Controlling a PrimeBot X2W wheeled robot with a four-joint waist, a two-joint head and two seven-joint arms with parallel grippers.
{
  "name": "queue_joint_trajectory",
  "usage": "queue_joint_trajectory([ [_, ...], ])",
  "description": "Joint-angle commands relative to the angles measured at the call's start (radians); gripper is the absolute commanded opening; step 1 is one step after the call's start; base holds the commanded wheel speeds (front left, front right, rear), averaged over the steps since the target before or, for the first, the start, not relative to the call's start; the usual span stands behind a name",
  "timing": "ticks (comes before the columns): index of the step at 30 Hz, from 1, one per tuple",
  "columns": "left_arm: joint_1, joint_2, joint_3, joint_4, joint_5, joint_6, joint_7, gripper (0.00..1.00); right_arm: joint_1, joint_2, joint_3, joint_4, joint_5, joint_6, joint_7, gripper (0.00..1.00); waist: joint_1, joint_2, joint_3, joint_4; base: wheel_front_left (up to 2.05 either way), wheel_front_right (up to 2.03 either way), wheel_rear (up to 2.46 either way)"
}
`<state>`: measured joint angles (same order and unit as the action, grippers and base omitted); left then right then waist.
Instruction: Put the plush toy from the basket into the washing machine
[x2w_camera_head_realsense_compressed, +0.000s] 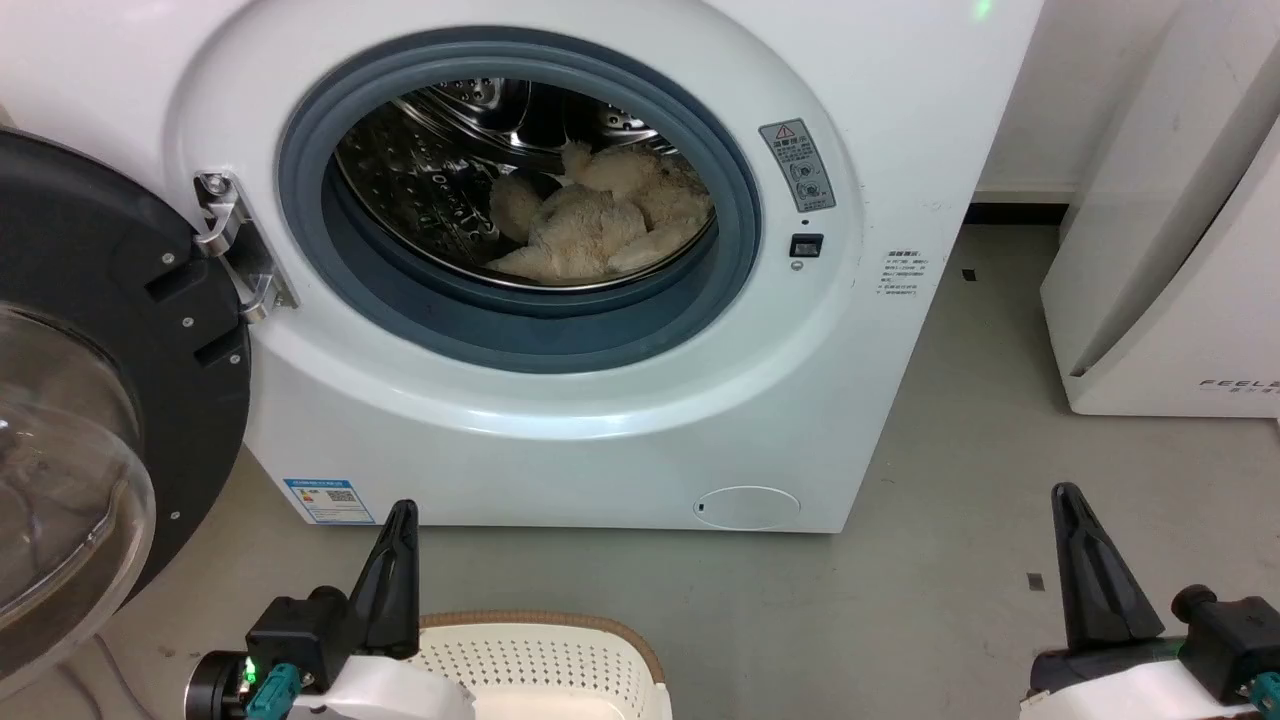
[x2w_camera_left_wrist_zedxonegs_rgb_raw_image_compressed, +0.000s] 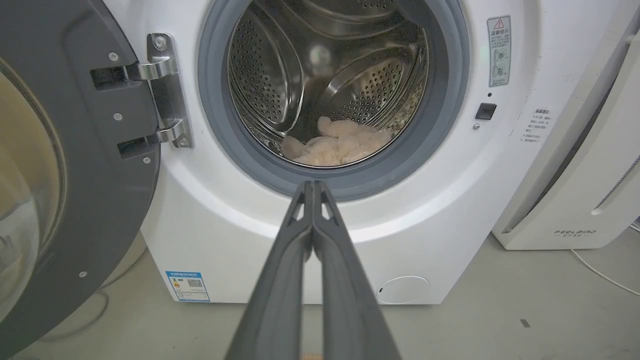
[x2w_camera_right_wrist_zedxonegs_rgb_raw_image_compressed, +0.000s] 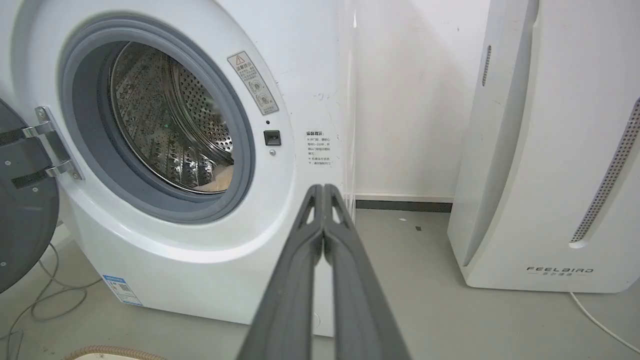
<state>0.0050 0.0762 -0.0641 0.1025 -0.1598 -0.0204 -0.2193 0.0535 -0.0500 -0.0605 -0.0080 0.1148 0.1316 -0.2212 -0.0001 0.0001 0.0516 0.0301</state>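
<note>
White FEELBIRD unit (x2w_camera_right_wrist_zedxonegs_rgb_raw_image_compressed: 550, 150) nr washer (x2w_camera_right_wrist_zedxonegs_rgb_raw_image_compressed: 200, 260), QR label (x2w_camera_left_wrist_zedxonegs_rgb_raw_image_compressed: 187, 286)

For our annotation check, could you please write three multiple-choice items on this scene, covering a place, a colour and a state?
1. Where does the shaggy cream-beige plush toy lie?
A) on the grey floor
B) in the steel drum of the white front-loading washing machine
C) in the cream-white perforated plastic basket

2. What colour is the rubber seal around the porthole?
A) red
B) green
C) grey

3. How is the left pincer?
A) shut and empty
B) wide open
C) shut on the toy

Answers: 1 B, the toy rests low in the drum; 2 C, the ring looks grey; 3 A, its two dark fingers meet with nothing between.
</note>
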Motion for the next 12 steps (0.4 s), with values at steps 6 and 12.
queue_joint_trajectory([
  [6, -0.001, -0.003, 0.007, -0.011, 0.017, 0.004, 0.016, 0.00, -0.009, 0.000, 0.004, 0.002, -0.015, 0.000, 0.016, 0.00, 0.0001, -0.0001, -0.003, -0.002, 0.00, 0.00, 0.00],
  [12, -0.001, -0.004, 0.010, -0.017, 0.026, 0.005, 0.028, 0.00, -0.012, 0.000, 0.008, 0.002, -0.021, 0.000, 0.028, 0.00, 0.0001, -0.0001, -0.006, -0.003, 0.00, 0.00, 0.00],
])
